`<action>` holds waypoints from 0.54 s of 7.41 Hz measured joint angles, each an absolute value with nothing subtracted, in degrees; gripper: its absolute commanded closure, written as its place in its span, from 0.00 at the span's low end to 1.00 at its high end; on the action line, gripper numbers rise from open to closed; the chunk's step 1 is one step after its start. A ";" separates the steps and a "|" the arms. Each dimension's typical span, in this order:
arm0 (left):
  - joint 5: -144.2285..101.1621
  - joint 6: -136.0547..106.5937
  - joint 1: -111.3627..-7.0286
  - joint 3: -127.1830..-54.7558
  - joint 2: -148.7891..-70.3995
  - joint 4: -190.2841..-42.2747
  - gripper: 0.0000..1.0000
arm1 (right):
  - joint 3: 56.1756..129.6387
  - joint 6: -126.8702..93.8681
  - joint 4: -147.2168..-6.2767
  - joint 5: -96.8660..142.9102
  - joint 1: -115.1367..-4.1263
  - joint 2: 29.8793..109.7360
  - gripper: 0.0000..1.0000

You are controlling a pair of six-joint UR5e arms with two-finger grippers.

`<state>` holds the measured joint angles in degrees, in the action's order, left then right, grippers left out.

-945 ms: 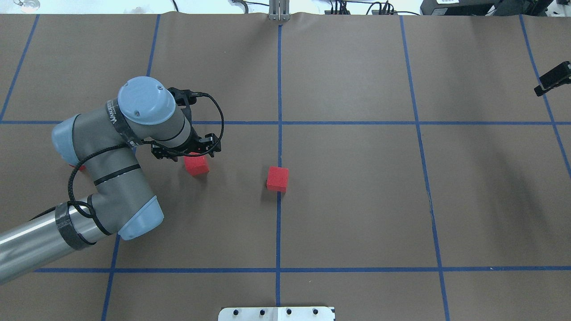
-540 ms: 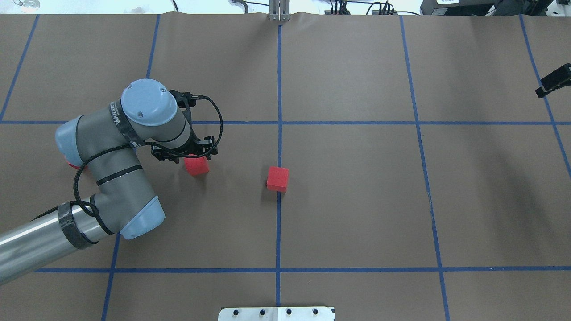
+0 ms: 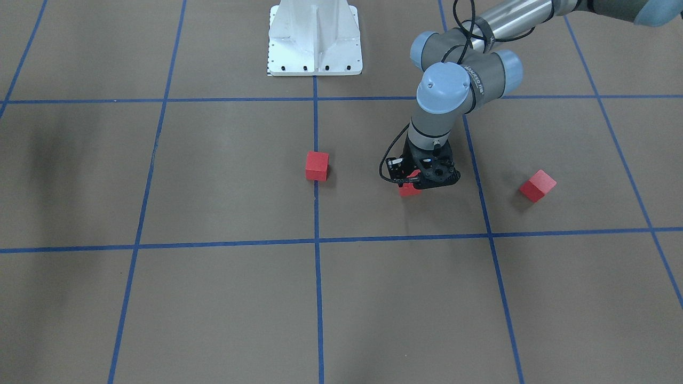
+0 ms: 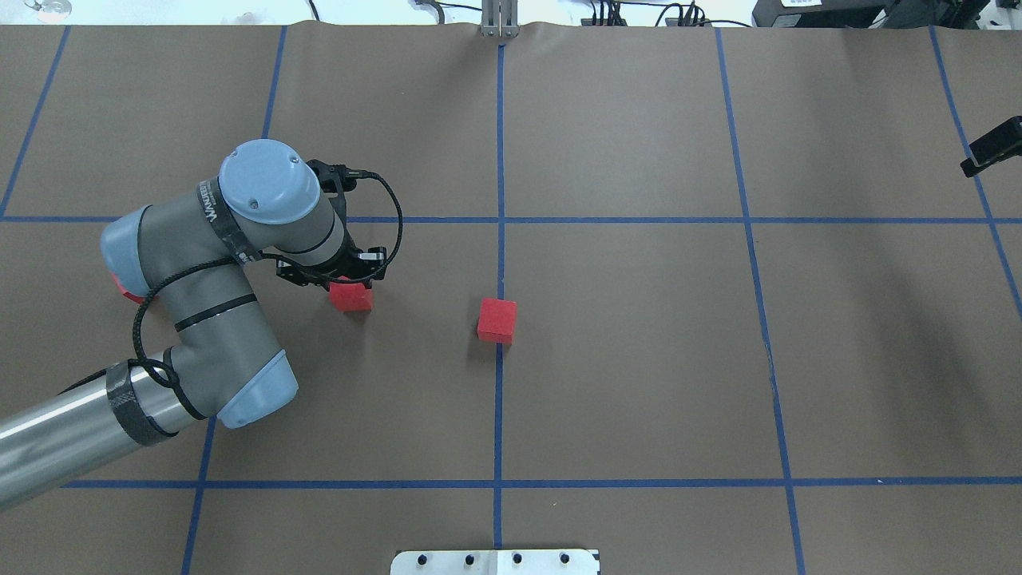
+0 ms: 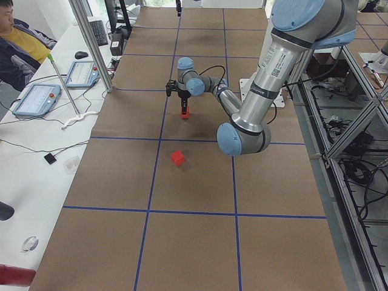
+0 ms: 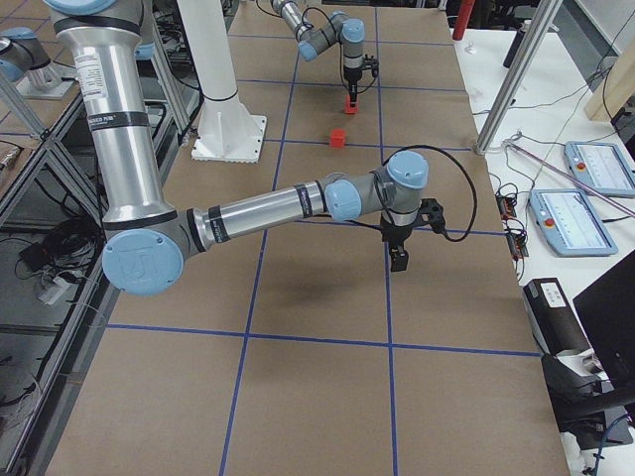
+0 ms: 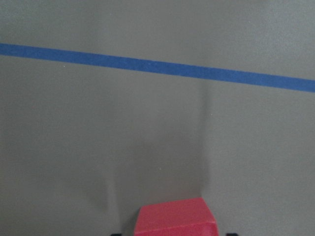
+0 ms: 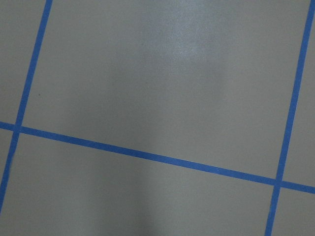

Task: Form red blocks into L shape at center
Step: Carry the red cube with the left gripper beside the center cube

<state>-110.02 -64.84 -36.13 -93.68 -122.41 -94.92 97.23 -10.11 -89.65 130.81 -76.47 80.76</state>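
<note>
The left claw stood low over one red block, a jaw on either side closed on it: clenched, not yet lifted. A second red block sat on the middle tape line, well apart, straight toward the worktop's right end from the claw. The third block lay nearer the left end. The right claw hung by the right end, its state indiscernible; the left arm was nearer.
</note>
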 measured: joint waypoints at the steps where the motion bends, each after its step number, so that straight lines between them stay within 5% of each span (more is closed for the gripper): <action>1: -109.65 -61.56 -36.32 -93.50 -124.31 -94.05 1.00 | 97.26 -10.11 -89.63 130.74 -76.47 80.88 0.01; 4: -107.03 -57.41 -36.56 -82.58 -138.27 -93.55 1.00 | 97.35 -10.11 -89.62 130.69 -76.47 81.10 0.01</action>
